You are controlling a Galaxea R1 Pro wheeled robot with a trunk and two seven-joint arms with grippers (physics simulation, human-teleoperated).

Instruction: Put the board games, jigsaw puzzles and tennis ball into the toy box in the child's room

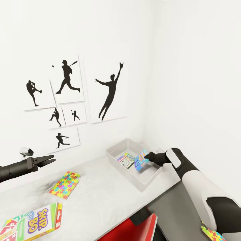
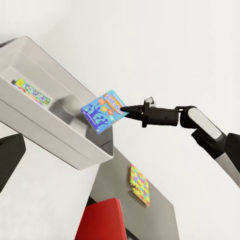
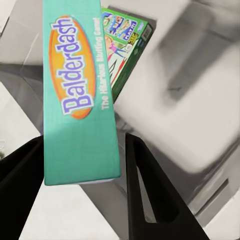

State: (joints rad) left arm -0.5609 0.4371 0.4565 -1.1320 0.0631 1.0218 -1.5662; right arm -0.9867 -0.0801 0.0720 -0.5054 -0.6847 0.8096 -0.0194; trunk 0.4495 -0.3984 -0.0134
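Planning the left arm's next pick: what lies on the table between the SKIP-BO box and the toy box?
In the head view, one jigsaw puzzle lies flat between the SKIP-BO box and the toy box; the table is otherwise bare there.

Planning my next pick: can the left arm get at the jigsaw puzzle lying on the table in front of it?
Probably yes. The left gripper hangs open and empty just above the jigsaw puzzle, which lies flat on the table with nothing on or against it.

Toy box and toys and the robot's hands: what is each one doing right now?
Toy box: open, on the table.
Green-edged board game: lying inside it.
Blue board game: gripped, tilted over the box.
Right gripper: shut on it.
Left gripper: open, empty.
Jigsaw puzzle: flat on table.
SKIP-BO game: flat on table.
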